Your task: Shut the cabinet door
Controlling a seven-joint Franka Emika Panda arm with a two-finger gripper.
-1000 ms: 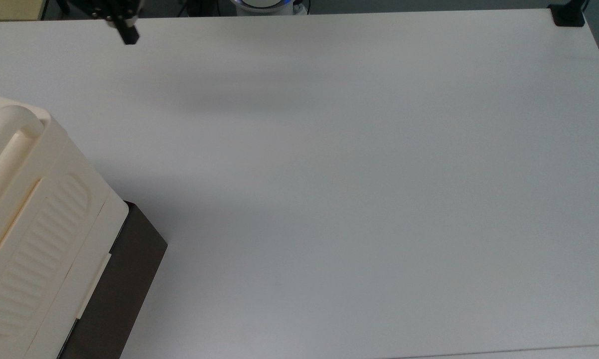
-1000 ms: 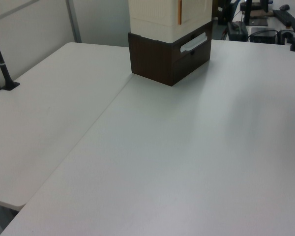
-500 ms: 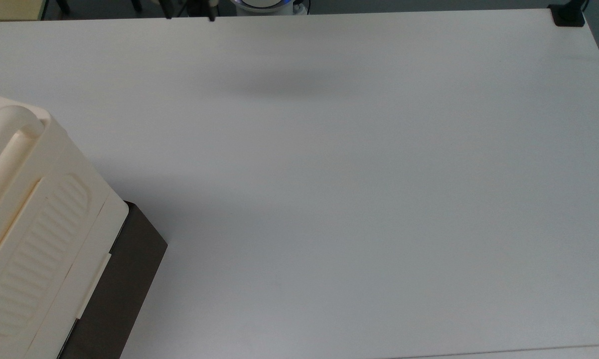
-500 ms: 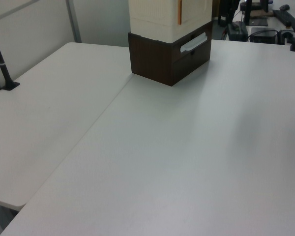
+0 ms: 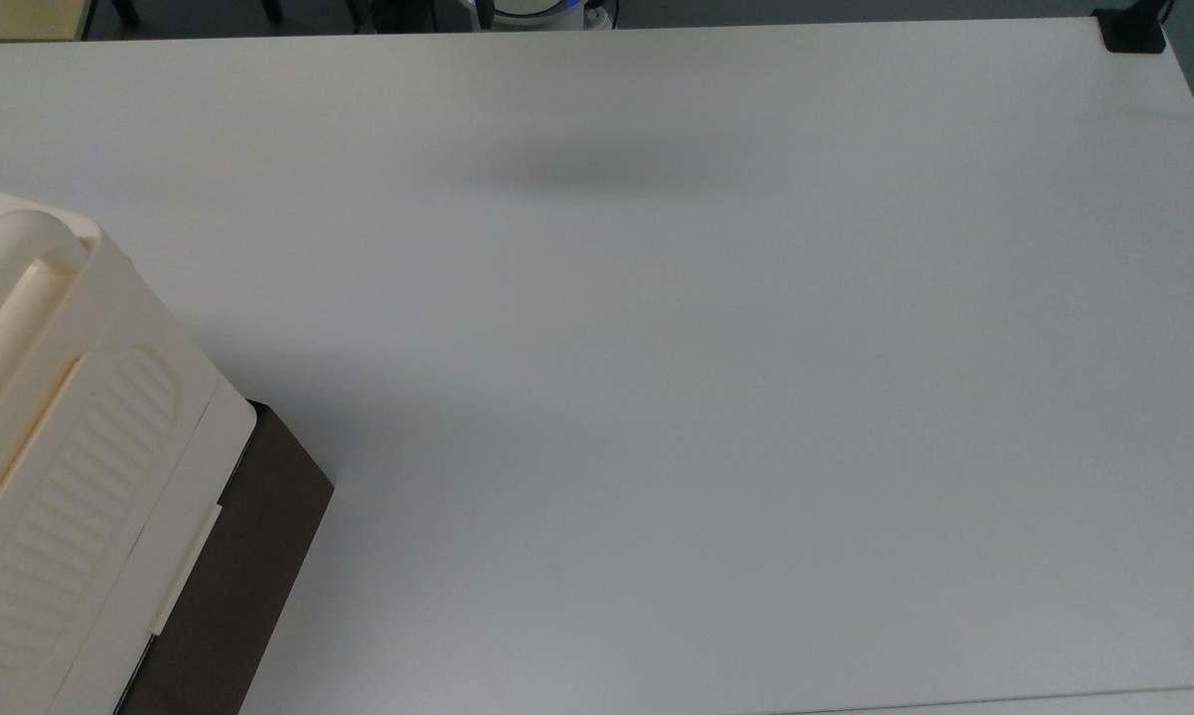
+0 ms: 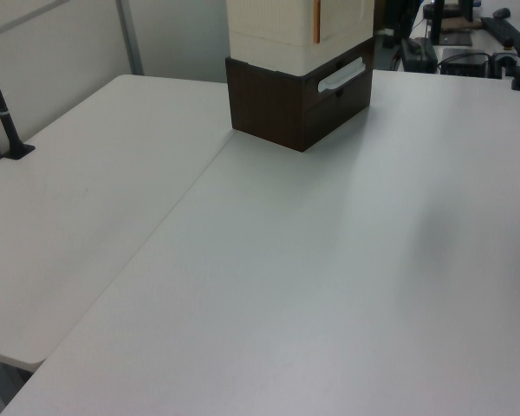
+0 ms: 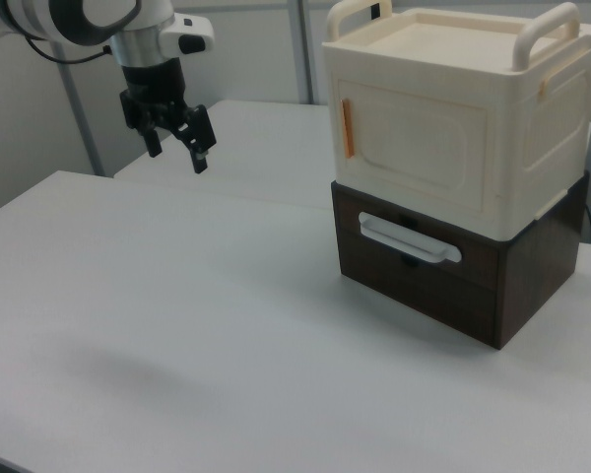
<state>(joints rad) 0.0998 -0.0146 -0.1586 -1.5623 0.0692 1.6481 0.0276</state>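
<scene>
**Arm backs off, cabinet door shut**

The white table (image 7: 177,345) lies bare in front. At the right view's right stands the cream cabinet (image 7: 453,148) on its brown drawer base (image 7: 453,276). Upper left, the gripper (image 7: 174,148) hangs spread, gone from the top view since a second ago.

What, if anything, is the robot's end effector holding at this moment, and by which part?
Nothing is held. In the right view the end effector hangs open in the air above the table, well apart from the cabinet.
</scene>
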